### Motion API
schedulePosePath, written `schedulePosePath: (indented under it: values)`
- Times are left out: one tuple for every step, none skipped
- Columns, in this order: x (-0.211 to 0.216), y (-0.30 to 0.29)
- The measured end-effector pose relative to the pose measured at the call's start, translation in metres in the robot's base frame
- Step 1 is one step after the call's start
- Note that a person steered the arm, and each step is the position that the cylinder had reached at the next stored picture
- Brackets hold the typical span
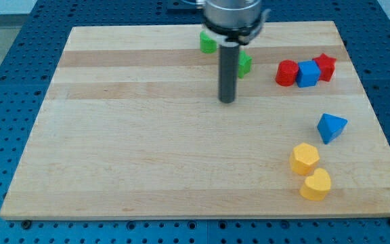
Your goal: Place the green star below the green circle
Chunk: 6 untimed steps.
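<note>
My tip (227,100) rests on the wooden board (147,149) in its upper middle. A green block (208,43), partly hidden by the arm, lies near the view's top, up and left of the tip. A second green block (244,64) sits just right of the rod, above and right of the tip. The rod hides part of each, so I cannot tell which is the star and which the circle. The tip touches neither block.
At the view's upper right, a red block (286,72), a blue cube (308,74) and a red block (326,66) stand in a row. A blue triangle (331,127) lies at right. A yellow hexagon (305,158) and a yellow heart (315,184) sit at lower right.
</note>
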State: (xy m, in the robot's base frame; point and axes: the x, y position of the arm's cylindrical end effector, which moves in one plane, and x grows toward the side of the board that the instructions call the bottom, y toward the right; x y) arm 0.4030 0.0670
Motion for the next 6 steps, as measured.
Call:
schedulePosePath:
  values:
    - [-0.073, 0.063]
    - [-0.079, 0.055]
    - [-0.079, 0.029]
    - [-0.078, -0.005]
    - [-0.080, -0.016]
    - [-0.066, 0.001]
